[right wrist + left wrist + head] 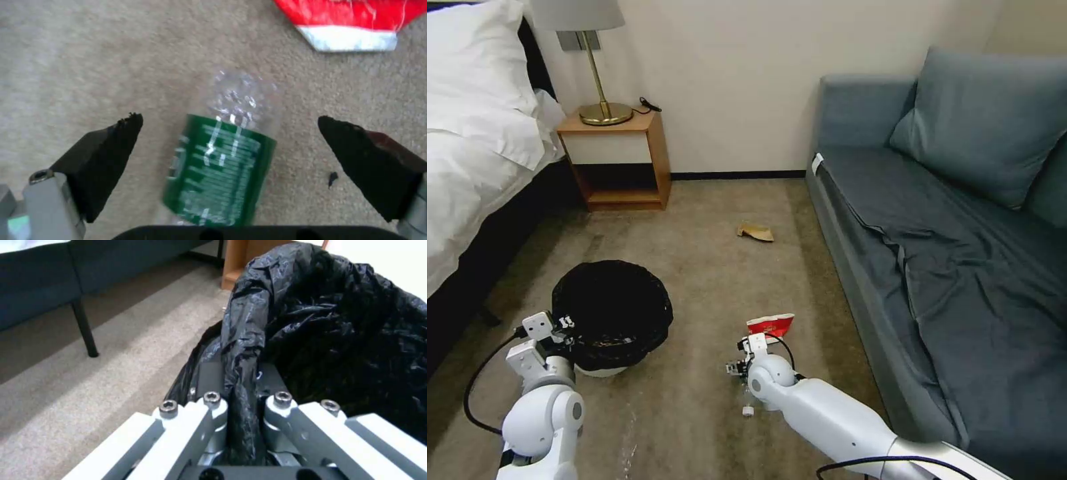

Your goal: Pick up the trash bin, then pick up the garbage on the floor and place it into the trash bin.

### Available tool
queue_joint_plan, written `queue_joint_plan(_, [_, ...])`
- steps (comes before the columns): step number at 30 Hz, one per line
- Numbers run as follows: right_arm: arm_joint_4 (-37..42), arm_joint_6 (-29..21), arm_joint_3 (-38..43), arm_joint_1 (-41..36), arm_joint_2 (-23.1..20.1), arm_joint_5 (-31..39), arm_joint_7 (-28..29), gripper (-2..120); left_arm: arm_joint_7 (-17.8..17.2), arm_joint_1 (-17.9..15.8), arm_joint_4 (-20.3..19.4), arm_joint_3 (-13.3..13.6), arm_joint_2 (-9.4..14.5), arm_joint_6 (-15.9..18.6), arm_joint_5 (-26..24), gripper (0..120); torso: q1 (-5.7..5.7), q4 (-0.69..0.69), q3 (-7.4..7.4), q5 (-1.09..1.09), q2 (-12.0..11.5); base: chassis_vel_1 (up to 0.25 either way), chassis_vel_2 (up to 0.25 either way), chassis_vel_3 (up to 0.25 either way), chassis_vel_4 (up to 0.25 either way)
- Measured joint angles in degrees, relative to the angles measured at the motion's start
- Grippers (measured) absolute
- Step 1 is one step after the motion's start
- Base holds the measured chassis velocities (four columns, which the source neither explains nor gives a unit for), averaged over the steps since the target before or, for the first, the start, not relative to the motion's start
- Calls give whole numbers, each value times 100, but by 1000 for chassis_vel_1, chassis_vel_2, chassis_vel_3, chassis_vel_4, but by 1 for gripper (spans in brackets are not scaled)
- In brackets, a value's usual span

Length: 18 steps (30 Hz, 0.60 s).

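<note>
While the left gripper [242, 406] is pinching the bag-lined rim of the trash bin [612, 313] held above the carpet [707, 280], the right gripper [229, 156] is hanging spread wide around a clear bottle [222, 160]. Lying beyond: crushed red-and-white cup [770, 325]; tan paper [756, 232] nearer the wall.

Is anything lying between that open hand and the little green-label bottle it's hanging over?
Nothing visible. The right hand is open, one finger on each side of the bottle, with bare carpet between them. The crushed red-and-white cup lies beyond the bottle, out of the way.
</note>
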Motion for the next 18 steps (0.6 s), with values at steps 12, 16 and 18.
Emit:
queue_joint_plan(12, [-731, 346, 232, -250, 138, -564, -586, 100, 47, 47, 70, -83, 77, -70, -2, 4, 0, 1, 0, 0, 0, 0, 0, 0, 0])
queue_joint_plan(16, [-769, 395, 292, -287, 137, -660, -780, 100, 47, 28, 70, -78, 80, -70, -3, 4, 0, 0, 0, 0, 0, 0, 0, 0, 0])
queue_joint_plan(18, [-793, 466, 379, -303, 157, -705, -859, 92, 44, 10, 68, -59, 55, -70, 5, 4, 0, 0, 0, 0, 0, 0, 0, 0, 0])
